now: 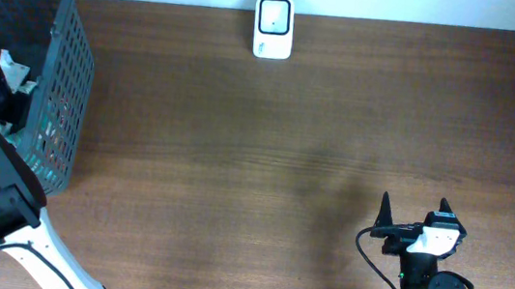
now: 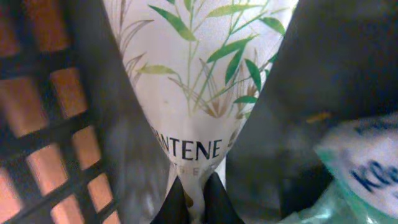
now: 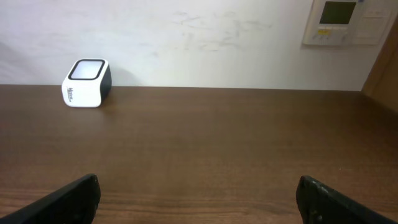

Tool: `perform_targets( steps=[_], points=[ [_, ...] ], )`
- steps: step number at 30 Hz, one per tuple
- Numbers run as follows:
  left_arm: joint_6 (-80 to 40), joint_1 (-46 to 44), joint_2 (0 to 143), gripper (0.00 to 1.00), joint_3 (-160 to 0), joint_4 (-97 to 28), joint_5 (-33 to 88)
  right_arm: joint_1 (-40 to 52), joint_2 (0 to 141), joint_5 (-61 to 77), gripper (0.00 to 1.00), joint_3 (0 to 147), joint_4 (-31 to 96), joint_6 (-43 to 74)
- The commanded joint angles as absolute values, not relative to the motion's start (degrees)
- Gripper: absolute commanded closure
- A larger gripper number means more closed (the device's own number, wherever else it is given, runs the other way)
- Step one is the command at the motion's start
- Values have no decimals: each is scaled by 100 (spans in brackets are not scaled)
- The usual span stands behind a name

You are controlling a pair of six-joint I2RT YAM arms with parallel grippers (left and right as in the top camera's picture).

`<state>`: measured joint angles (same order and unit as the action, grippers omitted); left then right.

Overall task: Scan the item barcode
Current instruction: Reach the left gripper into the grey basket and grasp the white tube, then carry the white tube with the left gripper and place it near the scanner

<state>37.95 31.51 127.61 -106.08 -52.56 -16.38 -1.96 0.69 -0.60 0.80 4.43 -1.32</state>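
Item: the soft white Pantene packet printed with green leaves lies inside the dark grey plastic lattice basket at the left end of the dark brown wooden desk. It has not been lifted out.
Left fingers: the left fingers are pressed together, pinching the packet's lower edge just under the brand lettering. A thin flat pack probably gives little else to grip among the basket's clutter.
Neighbour: a green-and-white wrapped pack with blue lettering sits just beside the packet, on its right in the left wrist view. It could drag along when the packet rises.
Right fingers: the right fingers are spread wide and hold nothing, low over the desk's near right side. They appear parked there to keep the scanning path free.
Scanner: the small white rounded scanner with a dark window stands at the far edge of the desk, well apart from the basket.
Barcode: not visible, so which face must turn toward the scanner window cannot be told.
Step in hand: judged as the grasp just made; lifting and carrying to the scanner remain.
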Motion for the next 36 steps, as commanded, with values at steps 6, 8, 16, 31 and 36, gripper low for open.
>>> perform_targets(
  steps=[6,8,16,31,36],
  points=[
    [639,3103,11555,100,-13266,-5408,1050,-228,36,-71,2,32,464,-123],
    [-167,3103,11091,100,-13572,-5223,1737,-228,36,-71,1,32,464,-123],
    [-3760,2641,9863,100,-13587,-4598,4112,-228,36,-71,1,32,464,-123],
    [-3315,-2196,12689,100,-13579,-6565,414,-228,36,-71,1,32,464,-123],
    [-3317,-2556,13830,100,-13581,-6499,336,-228,36,-71,1,32,464,-123]
  ],
)
